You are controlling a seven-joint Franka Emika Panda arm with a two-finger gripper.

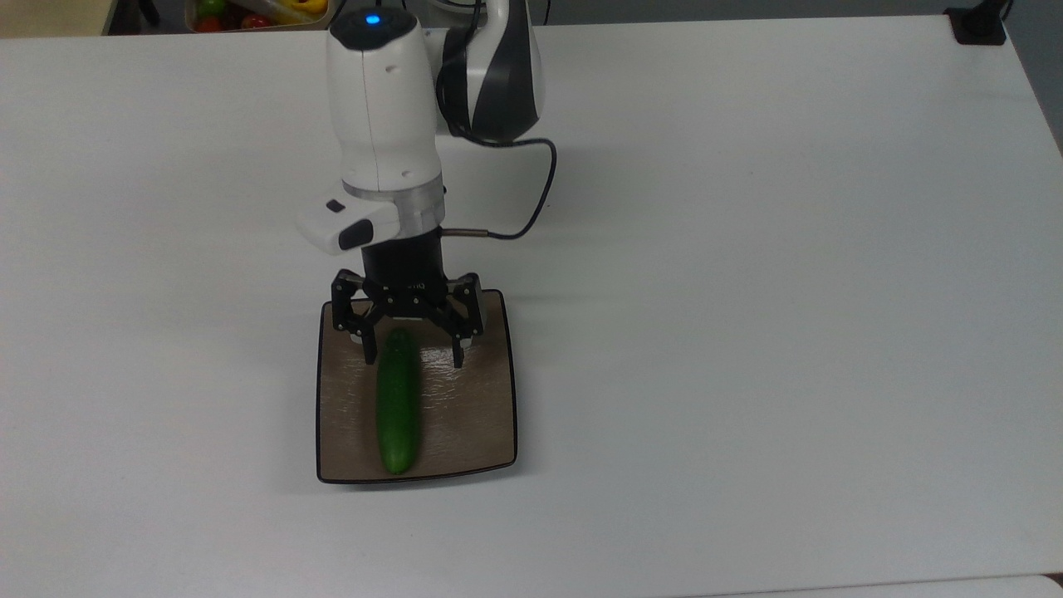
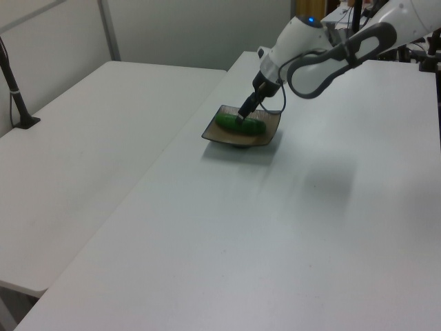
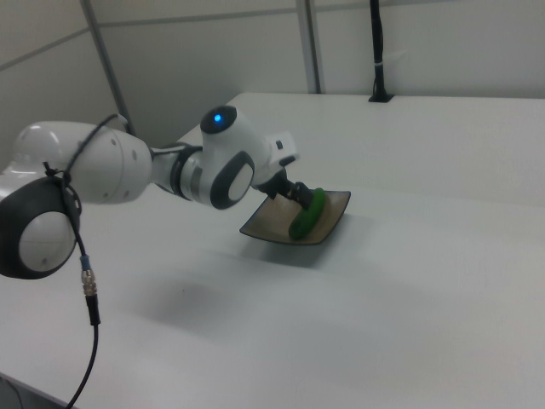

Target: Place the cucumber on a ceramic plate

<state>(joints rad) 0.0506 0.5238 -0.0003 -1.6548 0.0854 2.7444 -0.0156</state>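
Note:
The dark green cucumber (image 1: 397,402) lies lengthwise on the square brown ceramic plate (image 1: 469,415), a bit toward the top view's left of the plate's middle. It also shows as a green cucumber (image 2: 240,124) on the plate (image 2: 222,135) in the left view, and as the cucumber (image 3: 306,213) on the plate (image 3: 264,225) in the right view. My gripper (image 1: 412,359) hangs open over the plate's far part. Its two fingers straddle the cucumber's far end without touching it.
The plate sits on a wide white table (image 1: 747,291). A bin of coloured fruit (image 1: 249,12) stands beyond the table's far edge. A black cable (image 1: 531,208) loops from the wrist toward the top view's right. A black post (image 2: 14,83) rises from a second table.

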